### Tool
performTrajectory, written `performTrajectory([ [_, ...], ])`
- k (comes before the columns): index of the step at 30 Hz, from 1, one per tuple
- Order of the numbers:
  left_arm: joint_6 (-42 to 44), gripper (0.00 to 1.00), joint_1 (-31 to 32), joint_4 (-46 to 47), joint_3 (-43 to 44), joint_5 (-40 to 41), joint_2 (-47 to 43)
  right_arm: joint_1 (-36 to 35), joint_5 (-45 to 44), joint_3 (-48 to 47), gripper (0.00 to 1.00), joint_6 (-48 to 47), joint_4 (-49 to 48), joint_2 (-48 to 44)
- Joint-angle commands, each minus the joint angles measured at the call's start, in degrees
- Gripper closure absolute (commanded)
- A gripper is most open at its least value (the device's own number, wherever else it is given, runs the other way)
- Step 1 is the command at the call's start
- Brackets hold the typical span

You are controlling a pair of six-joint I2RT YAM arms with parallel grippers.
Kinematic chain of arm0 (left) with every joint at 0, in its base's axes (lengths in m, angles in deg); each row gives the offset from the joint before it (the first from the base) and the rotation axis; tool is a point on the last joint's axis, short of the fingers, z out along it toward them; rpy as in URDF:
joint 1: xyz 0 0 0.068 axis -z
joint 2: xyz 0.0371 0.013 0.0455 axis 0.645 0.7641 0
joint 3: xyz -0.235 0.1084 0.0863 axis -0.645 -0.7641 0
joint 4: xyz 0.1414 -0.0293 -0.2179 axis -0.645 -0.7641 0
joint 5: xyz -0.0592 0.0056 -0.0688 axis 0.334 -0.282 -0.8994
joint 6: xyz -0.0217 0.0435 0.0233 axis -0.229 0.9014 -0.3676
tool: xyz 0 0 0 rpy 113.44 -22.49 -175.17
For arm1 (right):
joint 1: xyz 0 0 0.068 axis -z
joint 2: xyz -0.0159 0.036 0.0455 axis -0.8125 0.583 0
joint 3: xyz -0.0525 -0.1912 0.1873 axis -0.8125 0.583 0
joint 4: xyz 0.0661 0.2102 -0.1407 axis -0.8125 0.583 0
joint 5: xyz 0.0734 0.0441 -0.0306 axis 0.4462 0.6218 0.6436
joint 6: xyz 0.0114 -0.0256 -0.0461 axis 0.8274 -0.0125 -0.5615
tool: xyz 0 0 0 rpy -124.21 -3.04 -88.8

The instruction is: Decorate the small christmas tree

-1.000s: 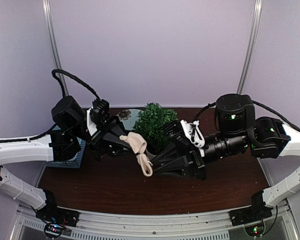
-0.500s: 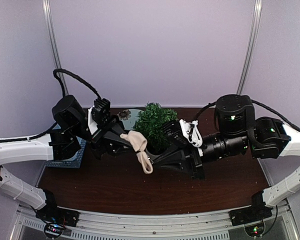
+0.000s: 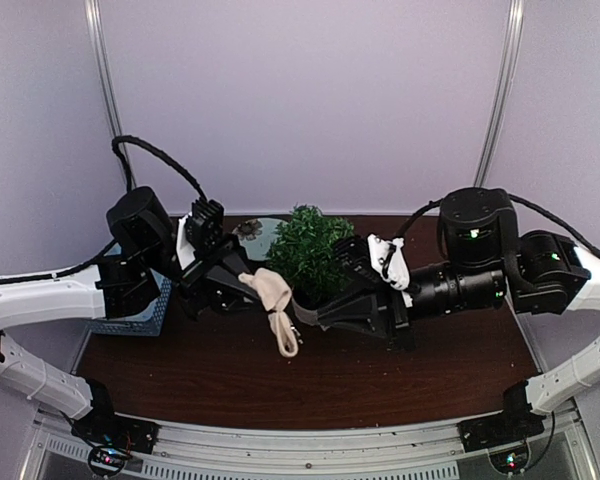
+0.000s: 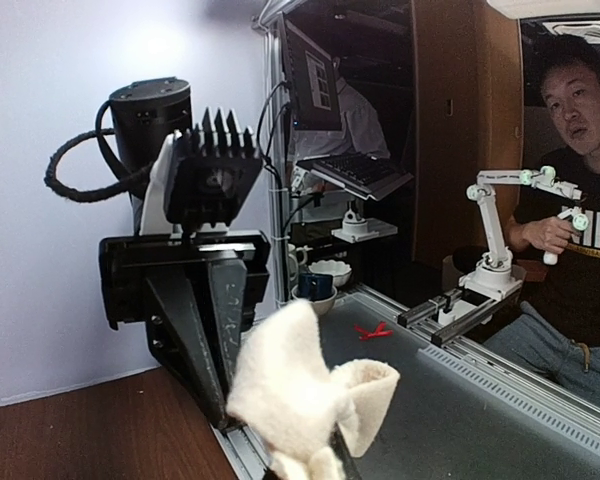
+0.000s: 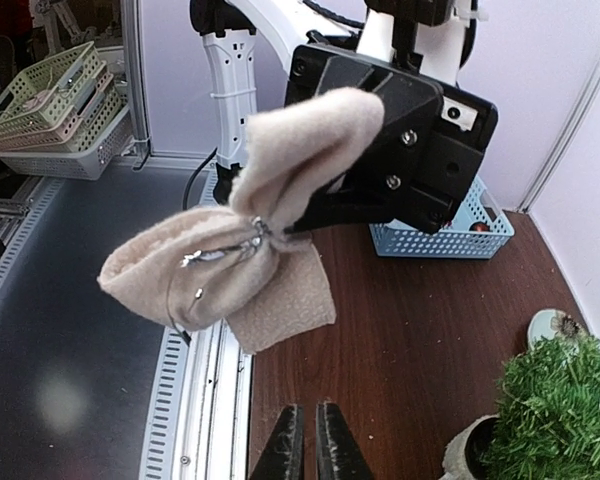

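Observation:
The small christmas tree [image 3: 310,250], bushy and dark green in an off-white pot [image 5: 470,450], stands mid-table. My left gripper [image 3: 252,283] is shut on a beige fabric bow [image 3: 275,300], holding it in the air just left of the tree; its tails hang down. In the left wrist view the bow [image 4: 300,390] hides the fingertips. My right gripper [image 3: 302,315] is nearly shut and empty, pointing at the bow from the right, below the tree. In the right wrist view its tips [image 5: 308,415] sit apart from the bow [image 5: 250,230], which has a thin wire tie at its knot.
A blue basket [image 3: 140,310] sits at the table's left, behind my left arm. A round plate lies behind the tree on the left. The metal rail [image 3: 300,455] runs along the near edge. Bare wood [image 3: 280,385] lies in front.
The right gripper has gone from partly open to nearly shut and has lifted from near the bow's tails toward the pot. The left gripper still holds the bow, nearly still.

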Motion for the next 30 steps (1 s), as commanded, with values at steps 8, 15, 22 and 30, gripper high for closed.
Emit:
performTrajectory([
  [8,-0.05,1.0,-1.04,1.69,0.78,2.46,-0.97,-1.09,9.33,-1.12,0.68,2.62,-6.01,0.23],
  [15,-0.07,1.0,-1.04,2.05,0.38,3.32,-1.26,-1.55,6.84,-2.05,0.66,3.01,-6.33,1.87],
  [22,-0.46,1.0,-1.06,2.32,0.12,3.33,-0.92,-1.48,4.78,-2.87,0.73,2.98,-6.53,2.91],
  [30,-0.51,1.0,-1.04,1.82,-0.04,3.29,-0.99,-1.53,2.47,-2.69,0.9,2.98,-6.3,2.57],
])
